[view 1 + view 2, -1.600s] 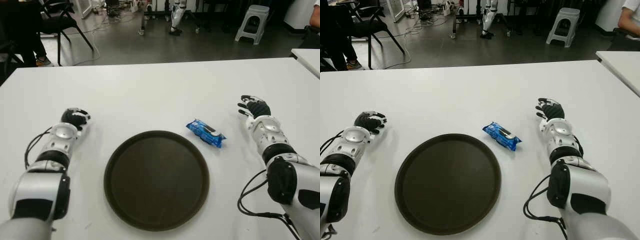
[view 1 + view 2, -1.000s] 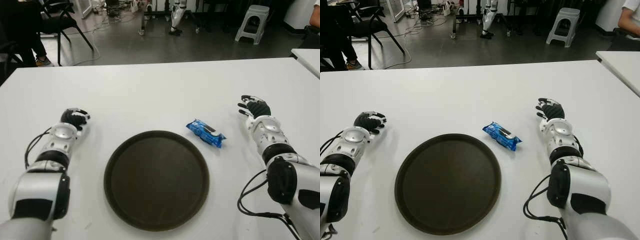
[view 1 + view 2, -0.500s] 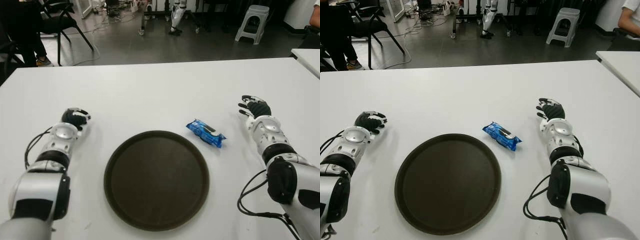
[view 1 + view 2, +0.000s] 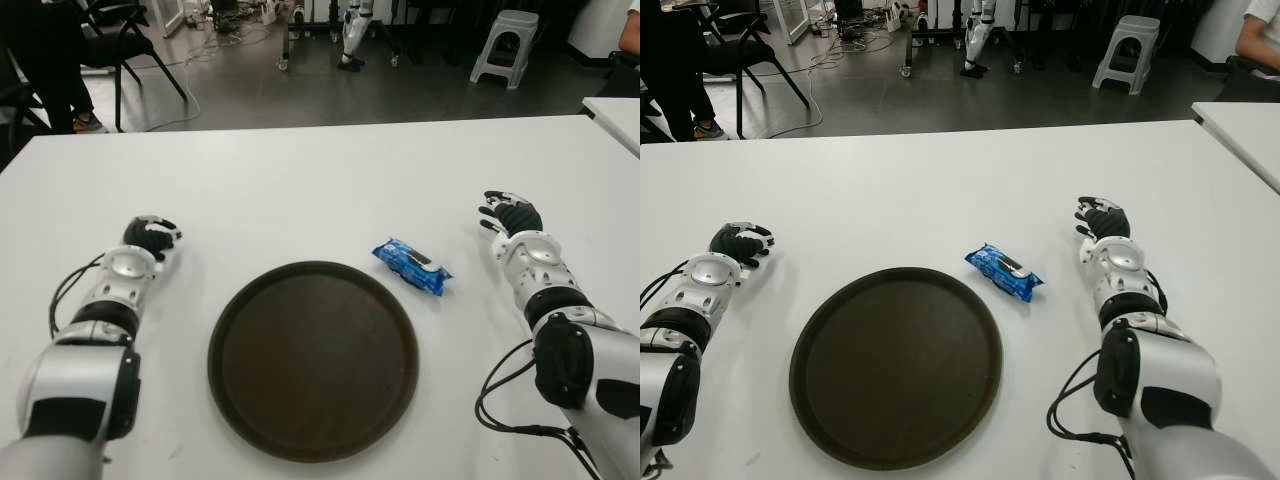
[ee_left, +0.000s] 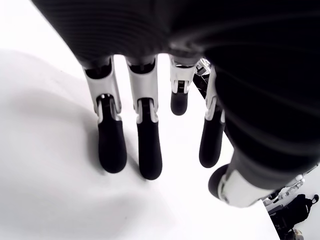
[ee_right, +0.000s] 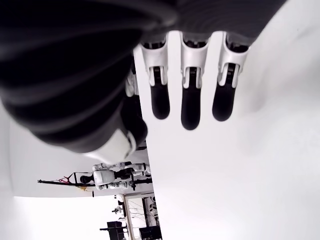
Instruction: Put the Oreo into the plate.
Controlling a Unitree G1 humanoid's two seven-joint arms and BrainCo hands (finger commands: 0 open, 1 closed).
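— Nothing much has moved since the earlier frames: your right hand (image 4: 511, 215) has drifted a touch, if at all, and the Oreo (image 4: 411, 266) sits exactly where it was.

— So where are you in the task?

— Right at the start, by my reading. The blue Oreo packet lies on the white table (image 4: 300, 190), just beside the far right rim of the dark round plate (image 4: 312, 360), outside it, nothing touching it. The plate is bare.

— And your hands?

— Both hold nothing. Your right hand's wrist view shows fingers (image 6: 191, 107) hanging straight and relaxed over the table; it's well apart from the packet, off to its right. Your left hand (image 4: 150, 236) shows to the left of the plate, fingers (image 5: 149, 152) loosely extended, tips close to the table.

— Next move?

— I'd say you bring the right hand inward over the packet, close across its narrow width, then lift and carry it a short way left onto the plate. It's a slick wrapper, so pinch firmly.
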